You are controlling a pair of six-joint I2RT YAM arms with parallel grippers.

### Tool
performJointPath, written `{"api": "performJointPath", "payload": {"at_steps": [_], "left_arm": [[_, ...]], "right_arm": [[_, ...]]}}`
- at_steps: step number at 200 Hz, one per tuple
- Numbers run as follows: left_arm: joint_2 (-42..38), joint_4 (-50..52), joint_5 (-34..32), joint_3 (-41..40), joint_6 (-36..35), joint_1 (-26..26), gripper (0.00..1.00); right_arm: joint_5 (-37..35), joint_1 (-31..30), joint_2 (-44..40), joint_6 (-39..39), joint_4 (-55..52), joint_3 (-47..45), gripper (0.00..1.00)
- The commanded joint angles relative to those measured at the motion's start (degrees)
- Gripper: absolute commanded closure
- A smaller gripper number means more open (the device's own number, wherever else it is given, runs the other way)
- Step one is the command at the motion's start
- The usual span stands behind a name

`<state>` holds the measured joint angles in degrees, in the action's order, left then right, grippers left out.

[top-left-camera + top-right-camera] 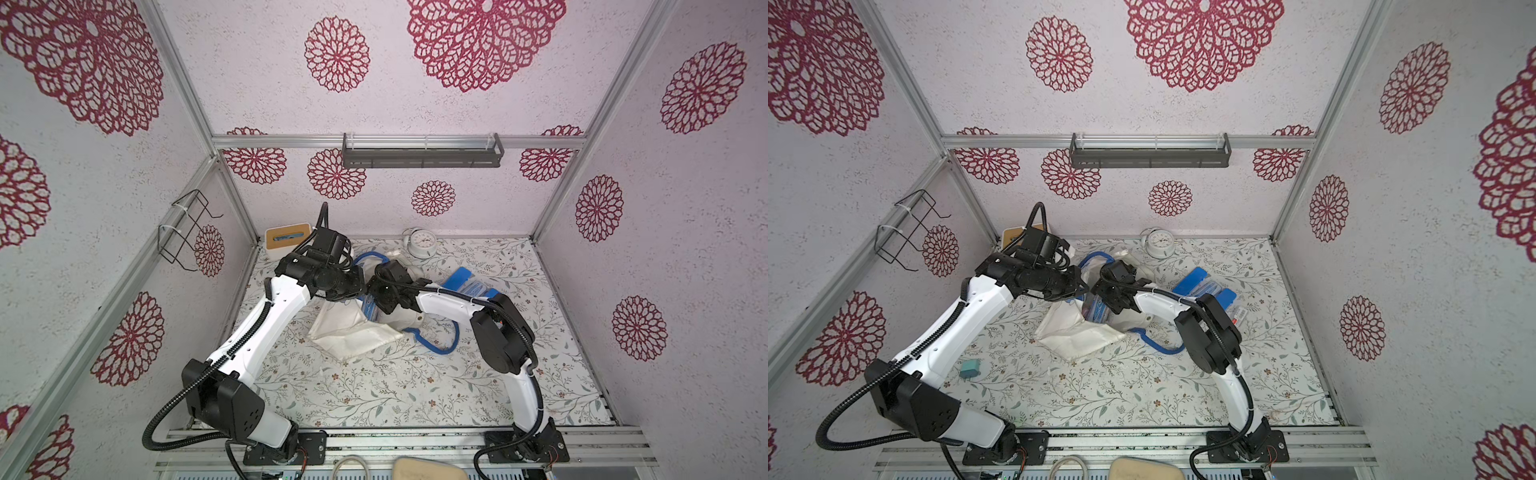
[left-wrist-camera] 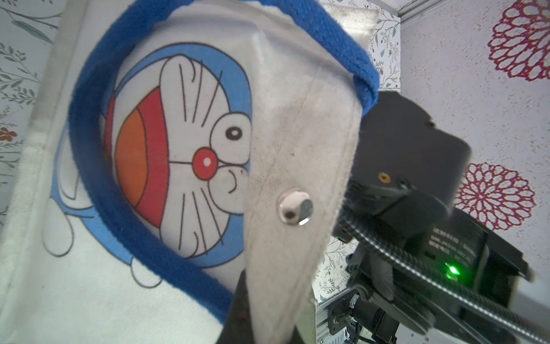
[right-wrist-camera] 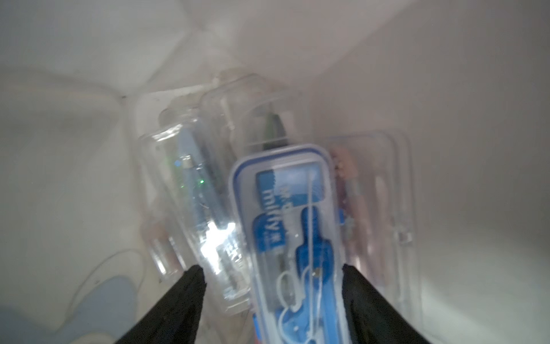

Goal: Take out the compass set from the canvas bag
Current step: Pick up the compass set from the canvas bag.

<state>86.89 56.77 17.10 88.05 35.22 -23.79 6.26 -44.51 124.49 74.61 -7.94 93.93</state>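
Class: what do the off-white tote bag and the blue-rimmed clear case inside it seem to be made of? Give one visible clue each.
Off-white tote bag with blue strap handles: matte woven cloth, probably canvas; it folds softly and creases.
Blue-rimmed clear case: likely rigid smooth plastic; contents show through, rim keeps its shape.

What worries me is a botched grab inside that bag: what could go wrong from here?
1. The right gripper stands open around the blue-rimmed compass case, off-centre; closing might skew the case or slip off it.
2. Clear cases lie right beside it; a finger could catch one too.
3. The left gripper pinches only the rim of the canvas bag; the soft cloth might slip and the mouth might close.
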Motion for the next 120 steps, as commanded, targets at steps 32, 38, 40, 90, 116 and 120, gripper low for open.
{"api": "performJointPath", "payload": {"at_steps": [32, 38, 40, 90, 116, 120], "left_arm": [[-0.96, -4.28, 0.49, 1.62, 1.40, -1.92, 1.00], [-1.22, -4.50, 0.20, 1.28, 1.54, -1.92, 1.00], [-1.36, -4.51, 0.14, 1.21, 1.56, -1.89, 1.00], [-2.34, -4.61, -3.69, 0.28, 2.52, -1.64, 1.00], [-2.82, -5.29, -5.05, -0.57, 3.11, -1.14, 1.00], [-2.85, -5.35, -5.14, -0.72, 3.18, -0.98, 1.00]], "right_arm": [[3.35, 0.38, 3.62, 0.75, -2.09, -2.19, 0.44], [3.48, 0.39, 3.10, 0.65, -0.76, -3.06, 0.48], [3.49, 0.39, 2.88, 0.63, -0.30, -3.41, 0.50], [5.23, 0.92, -4.19, -2.30, 8.46, -10.78, 0.69], [5.91, 1.09, -8.95, -3.13, 13.38, -15.67, 0.76], [6.03, 1.14, -9.66, -3.20, 13.98, -16.35, 0.77]]}}
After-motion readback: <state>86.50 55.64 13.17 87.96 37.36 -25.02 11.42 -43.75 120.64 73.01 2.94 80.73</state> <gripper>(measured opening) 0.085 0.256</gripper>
